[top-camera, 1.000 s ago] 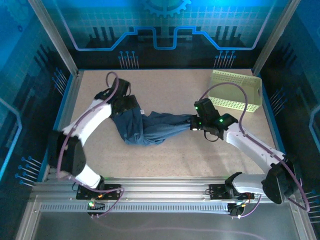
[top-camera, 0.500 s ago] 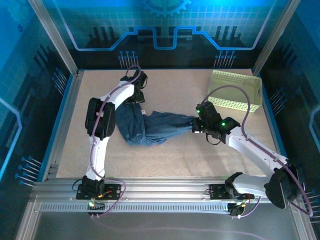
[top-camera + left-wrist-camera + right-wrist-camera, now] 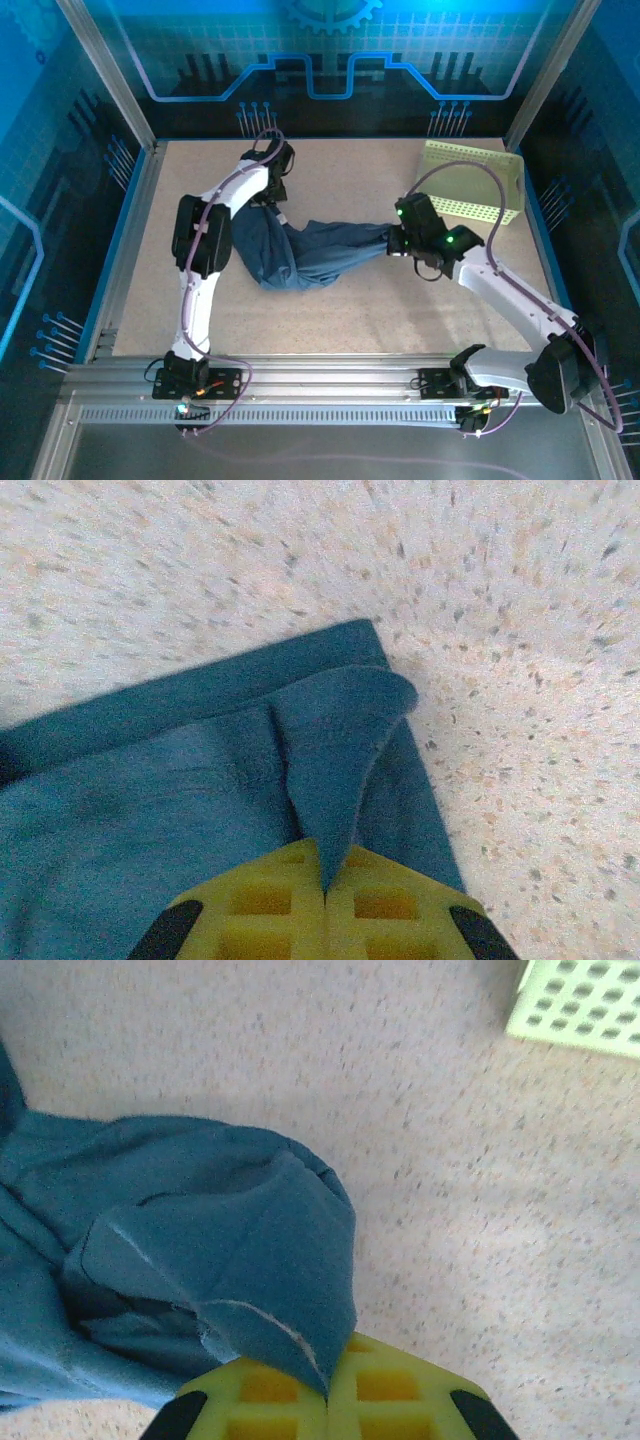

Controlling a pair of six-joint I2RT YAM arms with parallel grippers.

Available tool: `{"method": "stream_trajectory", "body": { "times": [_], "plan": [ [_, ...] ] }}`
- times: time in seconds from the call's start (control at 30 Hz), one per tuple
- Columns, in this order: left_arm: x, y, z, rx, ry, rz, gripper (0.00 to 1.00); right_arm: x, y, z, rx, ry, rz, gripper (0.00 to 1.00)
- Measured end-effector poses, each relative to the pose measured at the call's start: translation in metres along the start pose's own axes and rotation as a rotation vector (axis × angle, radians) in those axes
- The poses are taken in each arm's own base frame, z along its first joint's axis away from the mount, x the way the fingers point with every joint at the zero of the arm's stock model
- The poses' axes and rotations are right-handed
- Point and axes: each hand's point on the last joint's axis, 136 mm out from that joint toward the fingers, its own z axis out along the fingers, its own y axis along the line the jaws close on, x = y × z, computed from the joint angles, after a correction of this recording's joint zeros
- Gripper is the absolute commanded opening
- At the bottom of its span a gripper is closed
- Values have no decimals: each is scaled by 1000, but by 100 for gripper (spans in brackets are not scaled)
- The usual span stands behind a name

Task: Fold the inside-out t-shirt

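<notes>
Left jaws shut, pinching a pointed fold of the inside-out t-shirt (image 3: pixel 180 800) between the left pads (image 3: pixel 260 905). The cloth runs straight into the seam where the pads meet. Right jaws shut too, clamped on a bunched edge of the same shirt with a stitched hem line showing just above the right pads (image 3: pixel 395 1385).

Worktop (image 3: pixel 350 320): speckled beige, walled in by blue-lit panels and aluminium frame posts.

T-shirt from above: dark slate-blue, rumpled, lying mid-worktop as a band drawn between the two grips. It is widest at left of centre and narrows to a twisted neck toward the right jaws. Left corner lies flat on the worktop. The right end looks lifted, though I cannot tell how far.

Left arm (image 3: pixel 205 240): reaches up the left side and crosses over the shirt's left portion, hiding that edge from the overhead camera.

Right arm (image 3: pixel 510 295): comes in diagonally from the near right, clear of the cloth except at the grip.

Basket (image 3: pixel 475 180): pale yellow-green, perforated, far right corner, well apart from the shirt.

Purple cable (image 3: pixel 470 173): loops from the right wrist across the basket in the overhead view.
</notes>
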Motion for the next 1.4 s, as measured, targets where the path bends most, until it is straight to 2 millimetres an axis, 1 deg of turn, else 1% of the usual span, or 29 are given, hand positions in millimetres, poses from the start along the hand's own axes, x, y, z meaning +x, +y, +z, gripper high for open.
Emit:
{"method": "stream_trajectory", "body": {
  "times": [0.07,0.13,0.17,0.23,0.27,0.3,0.33,0.4,0.47,0.5,0.53,0.57,0.63,0.7,0.73,0.77,0.8,0.83,0.87,0.93,1.03,1.1,1.13,1.2,1.23,1.3,1.33,1.37,1.4],
  "plan": [
    [-13,19,-30,19,-51,-40,0,-24,-3,-5,-1,-30,23,0],
    [-31,47,-75,56,-138,-109,0,-56,-4,-12,-5,-69,49,0],
    [-41,65,-103,80,-197,-154,0,-77,-3,-15,-12,-92,59,0],
    [-59,106,-171,141,-353,-257,0,-118,4,-19,-30,-139,69,0],
    [-64,130,-209,175,-446,-313,0,-138,10,-22,-44,-165,71,0],
    [-65,153,-253,216,-558,-370,0,-160,17,-24,-59,-187,70,0],
    [-62,169,-289,254,-647,-405,0,-178,23,-26,-72,-206,70,0],
    [-45,196,-365,351,-839,-460,0,-216,33,-31,-95,-258,68,0],
    [-28,215,-415,417,-972,-489,0,-244,39,-37,-102,-299,70,0],
    [-19,226,-432,434,-1027,-510,0,-253,40,-40,-103,-311,73,0],
    [-12,232,-438,435,-1056,-525,0,-258,39,-42,-100,-317,77,0],
    [-7,236,-435,429,-1064,-534,0,-261,37,-44,-95,-320,81,0],
    [1,234,-408,399,-1022,-536,0,-259,28,-43,-78,-305,92,0],
    [12,227,-357,351,-918,-538,0,-252,16,-36,-55,-281,106,0],
    [19,224,-334,327,-865,-537,0,-247,11,-32,-45,-266,109,0],
    [28,221,-306,297,-799,-536,0,-238,5,-25,-33,-240,113,0],
    [37,219,-284,270,-744,-532,0,-229,1,-17,-23,-211,114,0],
    [46,218,-266,252,-694,-529,0,-223,-2,-10,-16,-191,114,0],
    [54,216,-253,241,-654,-528,0,-216,-4,-2,-10,-165,113,0],
    [63,213,-240,241,-609,-528,0,-210,-4,10,-5,-135,111,0],
    [66,209,-241,275,-599,-533,0,-204,-4,25,-2,-103,103,0],
    [72,206,-240,311,-590,-546,0,-199,-4,32,-2,-84,99,0],
    [79,202,-235,336,-570,-556,0,-196,-3,34,-5,-74,96,0],
    [99,193,-217,381,-499,-561,0,-192,-3,36,-14,-69,91,0],
    [114,187,-202,400,-443,-566,0,-188,-3,36,-17,-65,91,0],
    [151,176,-168,414,-297,-576,0,-175,-7,31,-15,-56,91,0],
    [172,172,-151,406,-217,-577,0,-165,-10,26,-11,-48,92,0],
    [196,169,-133,389,-126,-575,6,-152,-15,18,-4,-41,97,0],
    [213,167,-123,376,-65,-574,19,-140,-19,12,0,-34,101,0]
  ]
}}
